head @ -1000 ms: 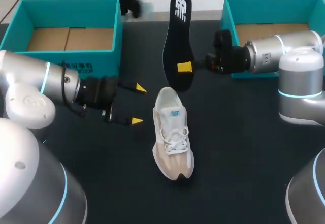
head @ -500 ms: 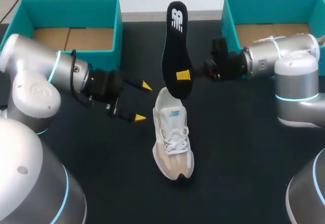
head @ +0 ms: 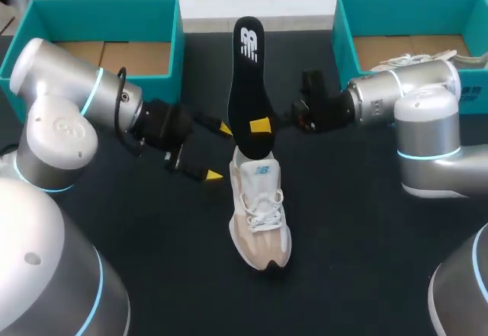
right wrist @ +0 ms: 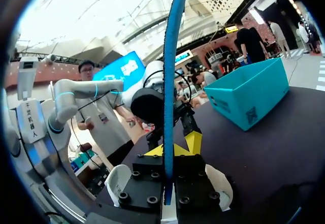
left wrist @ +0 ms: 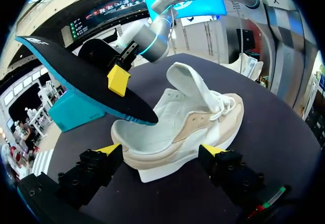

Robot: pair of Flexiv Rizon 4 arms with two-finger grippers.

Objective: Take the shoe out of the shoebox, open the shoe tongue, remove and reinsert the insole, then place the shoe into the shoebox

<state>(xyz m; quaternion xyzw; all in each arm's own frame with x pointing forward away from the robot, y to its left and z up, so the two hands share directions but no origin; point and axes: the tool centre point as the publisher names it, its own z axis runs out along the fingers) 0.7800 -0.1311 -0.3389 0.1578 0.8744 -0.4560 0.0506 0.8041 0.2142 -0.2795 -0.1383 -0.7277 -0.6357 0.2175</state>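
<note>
Insole point(head: 245, 77), likely light, thin and floppy, slants over the sneaker's point(head: 259, 214) opening, pinched near its lower end by the right gripper point(head: 259, 125), where it should flex least, while the left gripper point(head: 219, 152) hangs wide open beside the sneaker.

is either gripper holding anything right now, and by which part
The right gripper holds the black insole, pinched by its two faces near the end above the shoe. The left gripper is open, holding nothing.
</note>
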